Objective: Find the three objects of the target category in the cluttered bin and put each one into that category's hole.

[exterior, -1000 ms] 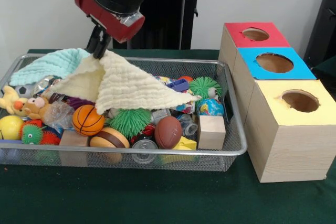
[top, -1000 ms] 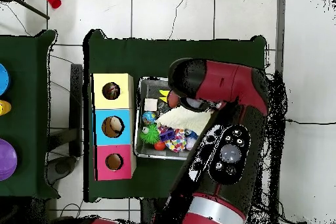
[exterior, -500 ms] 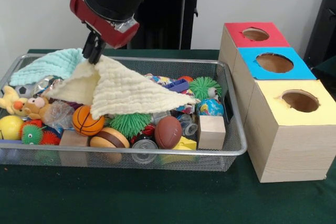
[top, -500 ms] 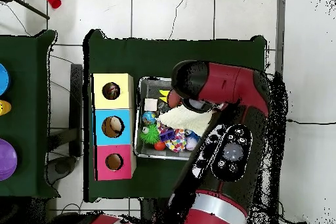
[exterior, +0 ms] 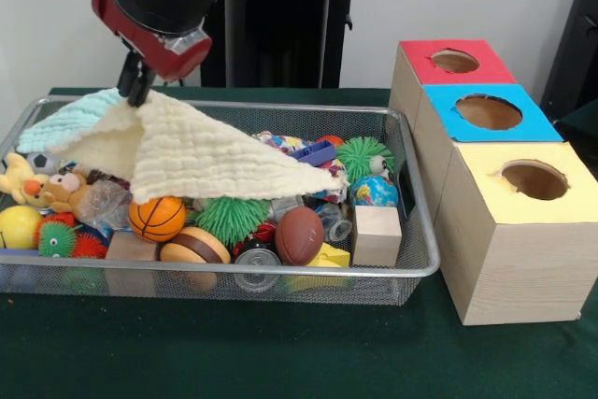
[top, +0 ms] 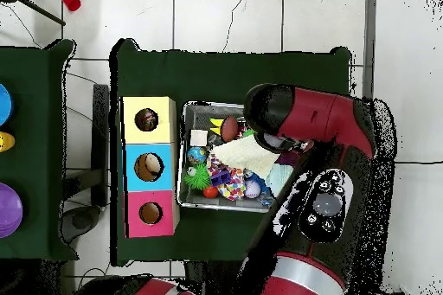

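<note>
My gripper is shut on a corner of the plain cream knitted cloth and holds it lifted over the left half of the wire mesh bin. The cloth drapes down to the right over the toys. One white bundle with multicolour spots peeks out behind the cloth's far edge. In the overhead view a spotted bundle lies near the bin's lower rim, and the arm hides the gripper. The yellow-surround hole tops the largest wood box at the right, and it also shows in the overhead view.
The blue-surround box and the red-surround box stand behind the yellow one. The bin holds a globe ball, a basketball, a football, a green spiky ball, a wood block, a plush toy and a mint cloth.
My gripper has moved left in the front view, dragging the cream cloth with it. More of the toys in the bin's middle now show.
</note>
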